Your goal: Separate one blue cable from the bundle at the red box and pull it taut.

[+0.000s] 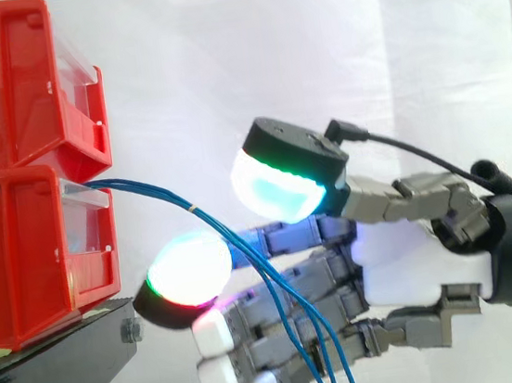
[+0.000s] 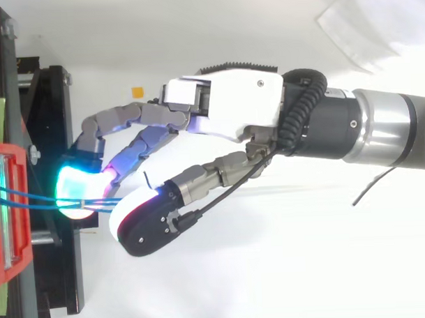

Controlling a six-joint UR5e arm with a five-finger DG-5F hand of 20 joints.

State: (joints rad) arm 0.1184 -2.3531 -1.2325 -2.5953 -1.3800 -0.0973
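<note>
At the left, the lower red box (image 1: 21,258) lets out a bundle of blue cables (image 1: 148,188) that droop slackly to the right. Your hand (image 1: 415,265) is mostly open among them, thumb and fingers apart, pinching nothing. You're at the separating step. Next, close gently on just one cable.

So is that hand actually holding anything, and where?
Nothing looks gripped. The blue cables from the lower red bin only drape across the hand's near-straight fingers; the thumb sits above them, apart.
</note>
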